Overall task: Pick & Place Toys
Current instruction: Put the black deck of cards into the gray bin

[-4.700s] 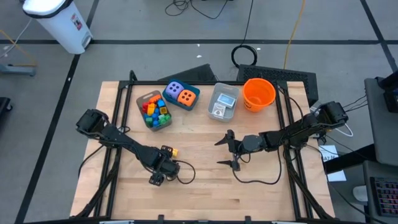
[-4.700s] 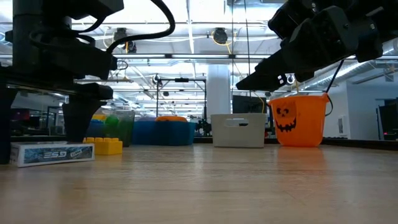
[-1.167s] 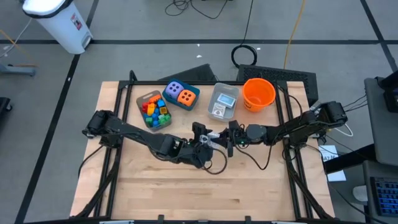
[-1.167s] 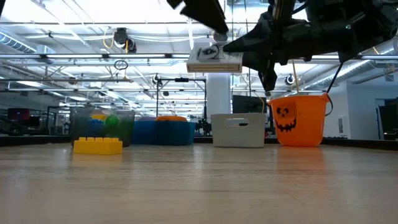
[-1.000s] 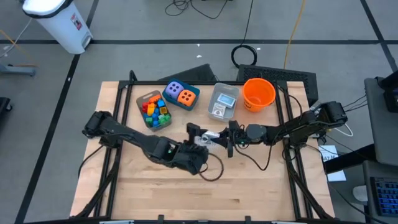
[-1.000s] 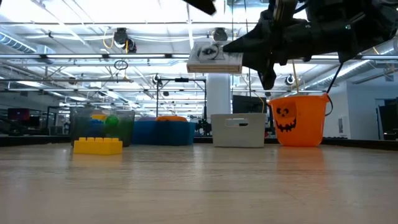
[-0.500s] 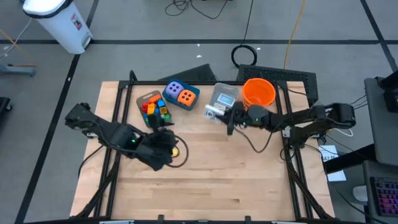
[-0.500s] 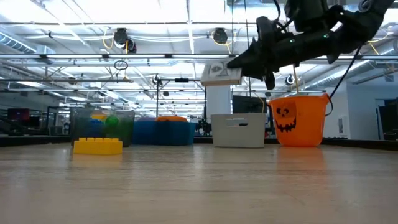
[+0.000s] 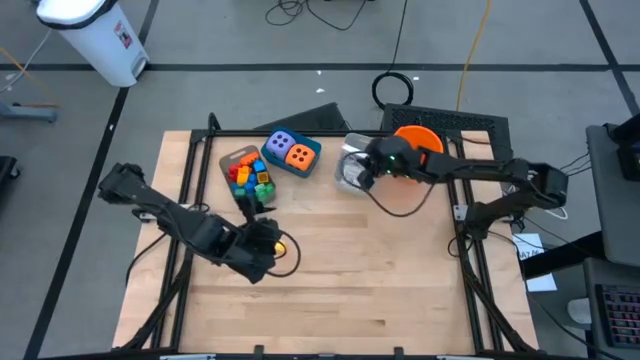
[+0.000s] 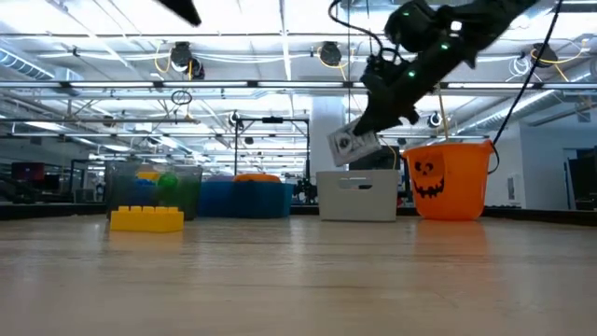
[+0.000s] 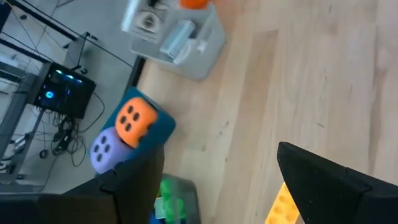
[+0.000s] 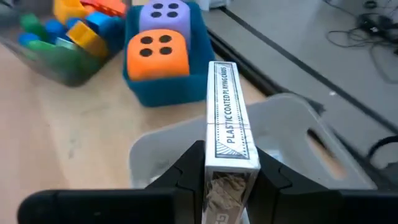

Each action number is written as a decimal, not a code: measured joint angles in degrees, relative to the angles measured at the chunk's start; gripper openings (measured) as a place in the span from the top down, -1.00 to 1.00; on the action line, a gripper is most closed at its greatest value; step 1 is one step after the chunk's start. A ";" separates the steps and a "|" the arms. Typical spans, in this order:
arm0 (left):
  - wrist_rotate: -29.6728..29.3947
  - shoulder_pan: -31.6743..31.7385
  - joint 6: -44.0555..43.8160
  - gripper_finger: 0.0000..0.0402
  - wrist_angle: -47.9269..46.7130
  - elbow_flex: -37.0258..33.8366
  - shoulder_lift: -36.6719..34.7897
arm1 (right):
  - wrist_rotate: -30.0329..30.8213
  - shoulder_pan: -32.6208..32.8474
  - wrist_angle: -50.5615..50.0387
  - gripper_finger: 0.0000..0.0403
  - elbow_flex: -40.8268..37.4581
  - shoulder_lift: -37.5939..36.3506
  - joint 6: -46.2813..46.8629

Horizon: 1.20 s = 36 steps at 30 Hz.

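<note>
- The card pack (image 12: 227, 121), a box marked "plastic coated playing cards", sits in the air right over the clear tub (image 12: 298, 134), clamped edge-on by the right gripper (image 12: 227, 168).
- It looks light and stiff but probably slick, so a pinch across the flat faces seems the safest hold.
- The left gripper (image 11: 217, 180) hangs with its fingers apart above the yellow brick (image 9: 282, 243), near the brick bin (image 9: 246, 176).

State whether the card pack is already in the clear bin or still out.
Out: the right hand holds the card pack above the clear bin, not yet released.
</note>
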 joint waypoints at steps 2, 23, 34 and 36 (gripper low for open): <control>0.31 0.43 -0.02 -0.59 3.18 -3.46 0.00 | 1.62 0.18 -4.10 0.68 4.30 2.75 -1.99; 5.53 2.21 0.26 -0.59 21.93 -17.03 0.00 | 25.62 0.13 -16.48 0.66 14.07 23.70 -8.16; 5.46 2.21 0.56 -0.59 22.71 -17.03 0.00 | 25.39 0.18 -15.86 0.39 14.08 21.96 -13.18; 5.48 2.21 1.62 -0.59 23.50 -17.03 0.00 | 25.37 0.18 -16.06 0.32 14.09 20.94 -14.14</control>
